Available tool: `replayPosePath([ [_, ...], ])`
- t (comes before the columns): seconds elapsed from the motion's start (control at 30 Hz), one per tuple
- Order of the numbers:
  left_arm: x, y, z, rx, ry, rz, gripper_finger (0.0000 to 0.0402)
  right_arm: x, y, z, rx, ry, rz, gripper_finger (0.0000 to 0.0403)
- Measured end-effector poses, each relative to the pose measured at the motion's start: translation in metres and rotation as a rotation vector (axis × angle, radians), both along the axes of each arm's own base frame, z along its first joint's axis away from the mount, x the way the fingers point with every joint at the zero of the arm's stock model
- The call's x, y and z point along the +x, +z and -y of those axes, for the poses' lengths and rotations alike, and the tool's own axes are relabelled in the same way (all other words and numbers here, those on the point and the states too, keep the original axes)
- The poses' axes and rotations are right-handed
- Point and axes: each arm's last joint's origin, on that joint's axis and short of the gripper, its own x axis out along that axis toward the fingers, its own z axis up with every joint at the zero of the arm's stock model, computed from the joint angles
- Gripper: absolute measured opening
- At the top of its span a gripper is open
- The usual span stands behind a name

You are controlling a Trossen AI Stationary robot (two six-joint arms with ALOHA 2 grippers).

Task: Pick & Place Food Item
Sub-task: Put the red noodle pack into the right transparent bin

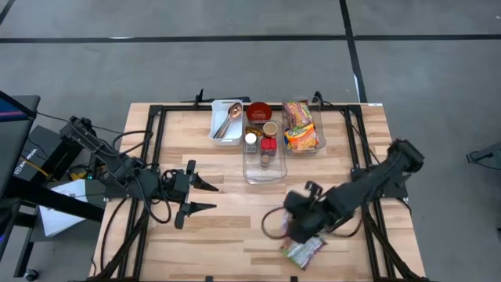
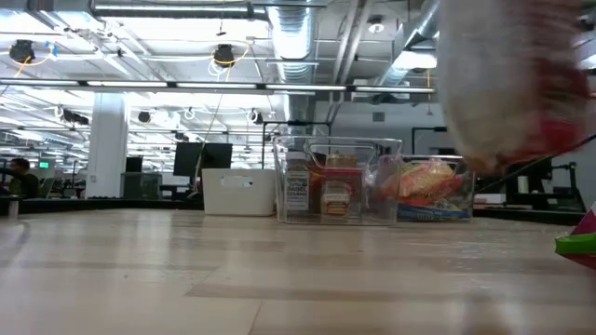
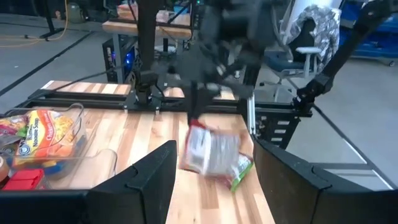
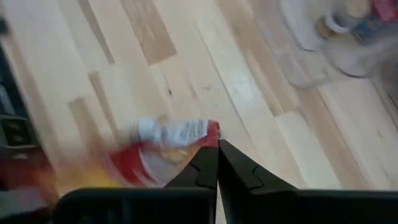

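One pale wooden table (image 1: 235,235), bright workshop

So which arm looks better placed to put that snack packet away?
The right. Its gripper is shut on the snack packet near the table's front edge, while the left gripper hangs open and empty farther away.

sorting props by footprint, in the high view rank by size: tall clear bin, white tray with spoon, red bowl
1. tall clear bin
2. white tray holding the spoon
3. red bowl

bins (image 1: 263,168) at table's (image 1: 235,227) back edge — food packet (image 1: 304,251) near front, right — left claw (image 1: 205,196) mid-left
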Motion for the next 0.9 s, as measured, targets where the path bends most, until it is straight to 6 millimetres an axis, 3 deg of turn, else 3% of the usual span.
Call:
replayPosePath([
  [0.2,0.000,0.003,0.000,-0.015,0.000,0.024,0.0208,-0.021,0.043,0.032,0.101,-0.118,0.119,0.0000],
  [0.37,0.001,0.003,0.000,-0.017,0.000,0.027,0.0208,-0.034,0.067,0.066,0.110,-0.199,0.178,0.0000],
  [0.67,0.004,0.005,-0.005,-0.031,0.027,0.047,0.0208,-0.053,0.094,0.145,0.002,-0.319,0.212,0.0000],
  [0.9,0.007,0.006,-0.011,-0.037,0.057,0.058,0.0208,-0.064,0.102,0.205,-0.034,-0.380,0.180,0.0000],
])
